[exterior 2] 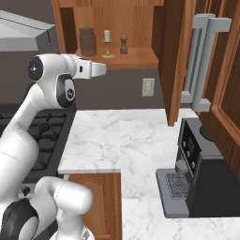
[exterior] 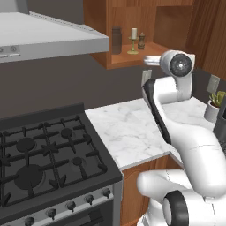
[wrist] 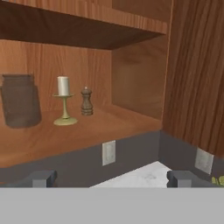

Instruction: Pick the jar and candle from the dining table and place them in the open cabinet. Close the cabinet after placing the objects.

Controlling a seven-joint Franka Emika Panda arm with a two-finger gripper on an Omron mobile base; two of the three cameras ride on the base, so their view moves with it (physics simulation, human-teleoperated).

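Standing on the lower shelf of one open cabinet (wrist: 131,74), warm brown wood with visible grain: three items in a row.

- One jar (wrist: 19,100), grey, translucent, cylindrical, with a narrower lidded top; leftmost.
- One candle (wrist: 64,86), a short cream pillar on a brass-gold holder with thin stem and round flat base; just beside the jar, apart from it.
- One pepper mill (wrist: 86,102), small, dark, turned in shape; near the candle.

One cabinet door (exterior 2: 174,61), panelled wood, swung open at the right.

One tool (wrist: 111,178), two dark finger tips spread wide, holding nothing, below the shelf edge.

One wall outlet (wrist: 108,152), pale, rectangular, on the dark backsplash.
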